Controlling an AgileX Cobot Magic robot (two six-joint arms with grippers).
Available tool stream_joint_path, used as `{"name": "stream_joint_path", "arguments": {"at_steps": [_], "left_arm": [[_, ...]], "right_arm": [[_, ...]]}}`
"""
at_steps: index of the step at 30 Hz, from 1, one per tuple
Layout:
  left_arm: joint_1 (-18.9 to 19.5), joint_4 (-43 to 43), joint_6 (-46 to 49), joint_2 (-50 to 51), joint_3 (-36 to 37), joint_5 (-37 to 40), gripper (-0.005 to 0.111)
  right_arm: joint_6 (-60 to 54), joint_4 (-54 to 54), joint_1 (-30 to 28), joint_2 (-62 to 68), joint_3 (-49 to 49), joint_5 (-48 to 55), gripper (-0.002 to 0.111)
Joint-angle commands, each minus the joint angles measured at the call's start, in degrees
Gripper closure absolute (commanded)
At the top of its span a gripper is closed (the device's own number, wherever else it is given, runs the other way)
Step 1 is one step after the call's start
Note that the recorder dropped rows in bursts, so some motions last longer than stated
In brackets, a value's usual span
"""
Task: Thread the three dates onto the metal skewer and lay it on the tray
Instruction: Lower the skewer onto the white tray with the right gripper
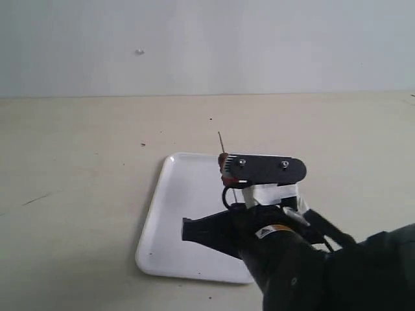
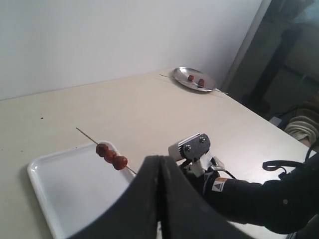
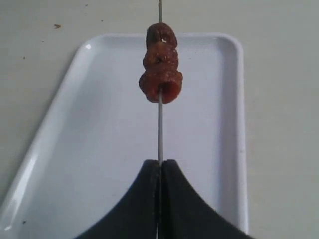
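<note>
My right gripper is shut on the metal skewer, a thin grey rod that runs straight out from its fingertips. The three dates sit threaded on it, touching each other, some way from the fingertips. Rod and dates hang over the white tray, along its long side. In the left wrist view the dates show over the tray's rim, and the skewer's tip pokes past it. My left gripper is shut with nothing in it. In the exterior view the skewer tip rises behind the right arm.
A round metal plate with two more dates stands at the far corner of the beige table. Beyond the table's edge are dark furniture and cables. The right arm covers the tray's near right corner in the exterior view.
</note>
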Motion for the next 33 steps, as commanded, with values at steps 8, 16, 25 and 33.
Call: {"name": "stream_joint_path", "arguments": {"at_steps": [8, 16, 25, 33], "left_arm": [[0.0, -0.2, 1.5, -0.3, 0.1, -0.9, 0.107], [0.0, -0.2, 1.7, -0.3, 0.1, -1.6, 0.107], [0.0, 0.0, 1.9, -0.3, 0.1, -2.0, 0.107], [0.0, 0.0, 1.9, -0.3, 0.1, -2.3, 0.107]], "right_arm": [[2.1, 0.7, 1.1, 6.1, -6.7, 1.0, 0.108], [0.1, 1.3, 1.1, 8.2, -6.7, 1.3, 0.099], [-0.8, 1.2, 1.1, 9.1, -6.7, -1.0, 0.046], [-0.8, -2.6, 1.1, 9.1, -6.7, -1.6, 0.042]]}}
